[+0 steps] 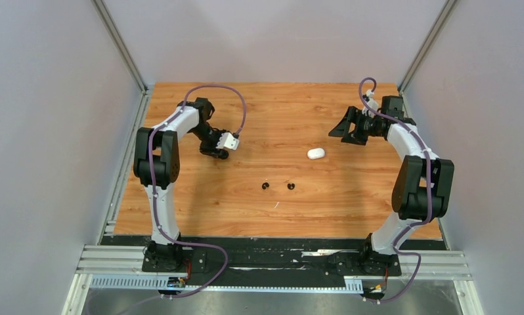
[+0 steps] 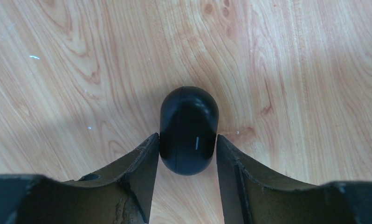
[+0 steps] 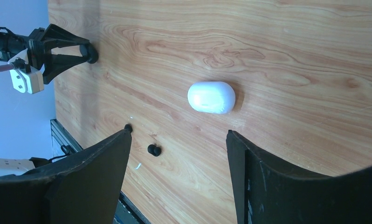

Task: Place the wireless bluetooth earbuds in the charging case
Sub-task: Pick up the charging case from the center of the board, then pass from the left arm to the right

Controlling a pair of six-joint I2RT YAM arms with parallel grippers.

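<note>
A black pebble-shaped charging case (image 2: 189, 126) lies closed on the wooden table, and my left gripper (image 2: 188, 140) is shut on its near half, one finger against each side. In the top view the left gripper (image 1: 221, 153) is at the left middle and covers that case. A closed white charging case (image 1: 316, 153) lies right of centre and also shows in the right wrist view (image 3: 211, 97). Two black earbuds (image 1: 265, 186) (image 1: 290, 186) lie loose in the middle; both show in the right wrist view (image 3: 154, 150) (image 3: 127, 126). My right gripper (image 1: 343, 131) is open and empty, raised behind the white case. No white earbuds are in view.
The wooden table (image 1: 200, 210) is bounded by grey walls with metal posts on the left, right and back. A black base rail (image 1: 272, 252) runs along the near edge. The left gripper (image 3: 88, 51) also shows far off in the right wrist view.
</note>
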